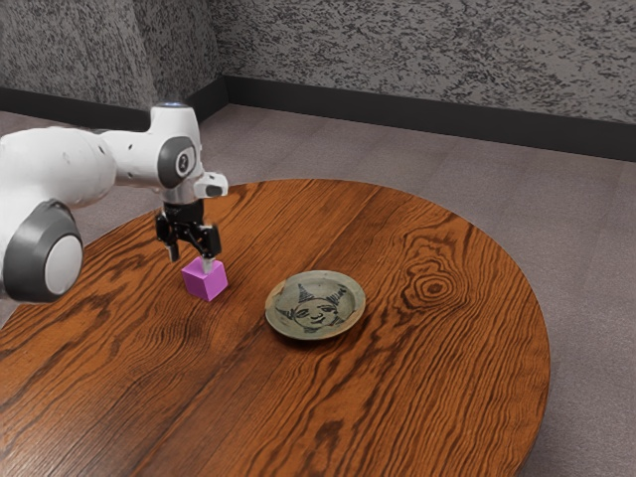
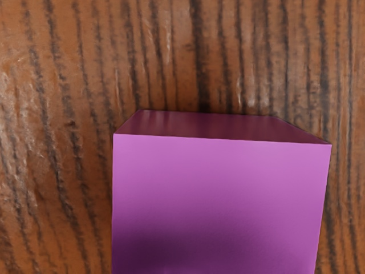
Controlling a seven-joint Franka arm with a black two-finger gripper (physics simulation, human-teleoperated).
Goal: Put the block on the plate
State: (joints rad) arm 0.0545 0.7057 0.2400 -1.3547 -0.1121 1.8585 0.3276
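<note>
You have the block [image 1: 205,281] on the table [image 1: 427,343], off the plate's rim [image 1: 272,323] on the exterior view's left, near it but with bare wood between them. Your gripper [image 1: 191,259] is on that same side of the plate, low over the block, its fingers spread apart and not closed on anything. One fingertip [image 1: 209,265] shows against the block's top; the other stands out to the side farther from the plate.

As I judge it, you are at the end of the approach. Reaching the block looks nearly done; you have the grip, the lift, the carry across to the plate, the lowering and the release left. The plate sits flat with its painted face bare, so nothing of the placing itself is done.

You can't tell from here whether that nearer fingertip touches the block or just hangs in front of it, nor whether the two fingers would straddle it evenly; check that before you lower, as a tip could land on top. In the wrist view the block's near part is cut off by the lower edge and darkened by shade
</note>
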